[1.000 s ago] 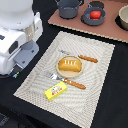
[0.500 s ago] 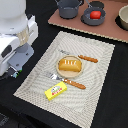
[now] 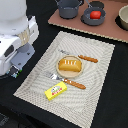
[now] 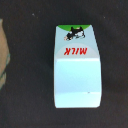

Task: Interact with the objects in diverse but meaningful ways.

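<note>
I hover over the milk carton [image 4: 77, 67] lying on the bench, lining up a grasp; my fingers' state I cannot tell.

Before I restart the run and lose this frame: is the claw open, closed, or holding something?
Claw: cannot be told. Neither view makes clear how its fingers are set; the wrist view shows the milk carton lying on the dark surface.

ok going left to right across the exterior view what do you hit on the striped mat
butter packet → fork → bread loaf on the round plate → knife handle
</note>
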